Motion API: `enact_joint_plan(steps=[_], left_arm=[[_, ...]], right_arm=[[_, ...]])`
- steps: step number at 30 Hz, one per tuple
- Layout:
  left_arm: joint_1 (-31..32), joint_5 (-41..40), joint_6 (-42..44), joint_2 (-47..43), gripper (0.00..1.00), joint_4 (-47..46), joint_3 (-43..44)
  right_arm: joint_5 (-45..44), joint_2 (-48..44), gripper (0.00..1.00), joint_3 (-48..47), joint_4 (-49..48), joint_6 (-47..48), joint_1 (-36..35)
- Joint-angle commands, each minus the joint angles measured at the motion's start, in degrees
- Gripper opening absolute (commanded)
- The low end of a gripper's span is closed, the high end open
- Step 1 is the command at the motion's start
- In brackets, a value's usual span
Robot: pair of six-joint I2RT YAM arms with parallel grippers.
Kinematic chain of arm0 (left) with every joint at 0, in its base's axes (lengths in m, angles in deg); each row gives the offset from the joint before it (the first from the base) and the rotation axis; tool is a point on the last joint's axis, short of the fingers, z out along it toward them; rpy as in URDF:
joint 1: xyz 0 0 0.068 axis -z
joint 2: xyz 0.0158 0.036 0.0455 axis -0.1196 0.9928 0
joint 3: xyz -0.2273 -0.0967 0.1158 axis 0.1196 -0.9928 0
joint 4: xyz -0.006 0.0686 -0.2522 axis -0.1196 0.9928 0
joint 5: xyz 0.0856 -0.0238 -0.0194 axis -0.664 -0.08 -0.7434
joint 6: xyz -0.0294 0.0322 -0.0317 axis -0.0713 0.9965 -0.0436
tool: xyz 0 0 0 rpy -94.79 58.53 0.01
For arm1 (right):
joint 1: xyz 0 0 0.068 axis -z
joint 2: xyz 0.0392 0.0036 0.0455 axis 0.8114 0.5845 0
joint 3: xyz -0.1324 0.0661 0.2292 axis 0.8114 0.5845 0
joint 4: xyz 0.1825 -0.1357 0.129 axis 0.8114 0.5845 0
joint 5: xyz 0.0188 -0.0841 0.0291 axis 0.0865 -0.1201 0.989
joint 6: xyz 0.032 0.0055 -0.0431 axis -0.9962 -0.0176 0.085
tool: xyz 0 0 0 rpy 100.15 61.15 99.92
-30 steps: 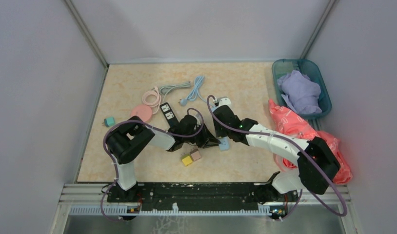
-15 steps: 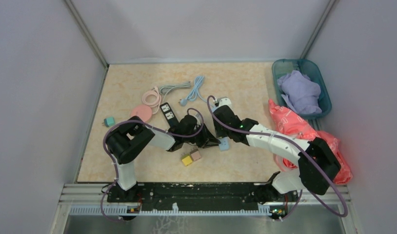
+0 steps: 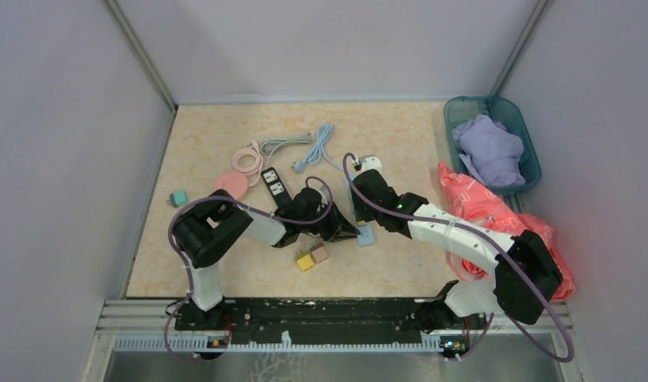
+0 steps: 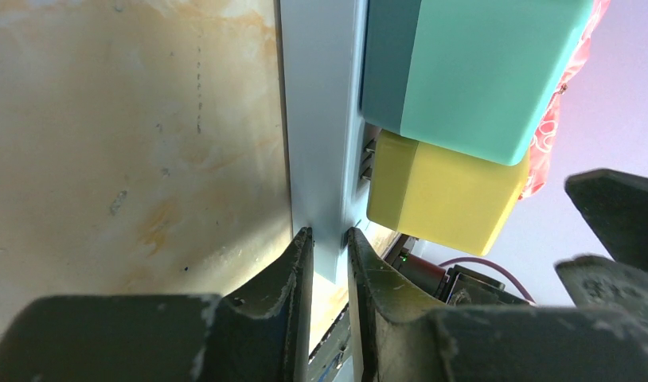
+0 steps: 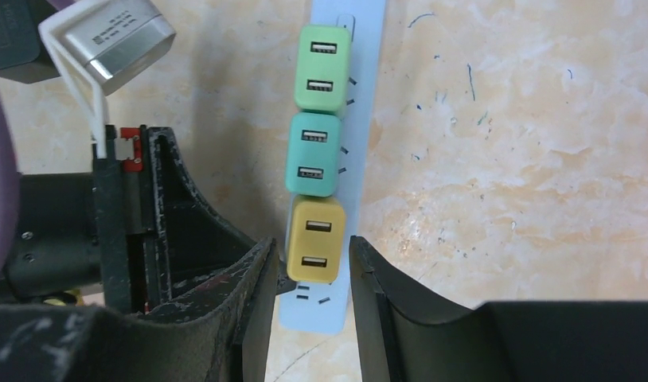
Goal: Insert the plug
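Yellow plug: a blocky cube with rounded edges, matte plastic, two USB slots on its face. It sits in the pale blue power strip, last in a row after a teal plug and a green plug of the same shape. In the left wrist view its metal prongs still show at the strip face.

The strip is flat, smooth and slim, lying mid-table between the two arms.

Left gripper: jaws closed on the strip's thin end, scuffed black fingers pinching it.

Right gripper: jaws hover just above the yellow plug, worn black fingers part open. They don't press it.

Table: mottled beige, stone-like, faintly scratched.

Nearby on the table are two loose cubes, one yellow and one pinkish.

Far right corner: a teal plastic basket, oblong, holding a crumpled lavender cloth. Beside it lies a wrinkled red-pink bag.
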Motion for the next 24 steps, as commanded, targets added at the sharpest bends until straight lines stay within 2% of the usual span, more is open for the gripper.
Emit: enact_joint_plan(steps=[1,15,19,24], left_arm=[[1.43,-0.95,1.63,1.26,0.25,5.15,-0.02],[1.55,-0.84,1.74,1.37,0.25,5.15,0.08],[1.50,-0.72,1.79,1.44,0.25,5.14,0.25],[1.51,-0.67,1.73,1.40,0.25,5.10,0.17]], right_arm=[[0.24,1.54,0.38,-2.33,-0.67,-0.21,1.53],[4.99,5.27,0.35,-1.97,-1.92,-0.69,3.50],[6.36,6.32,0.27,-2.09,-1.25,-0.79,3.55],[7.69,7.05,0.07,-1.22,-0.92,0.51,3.50]])
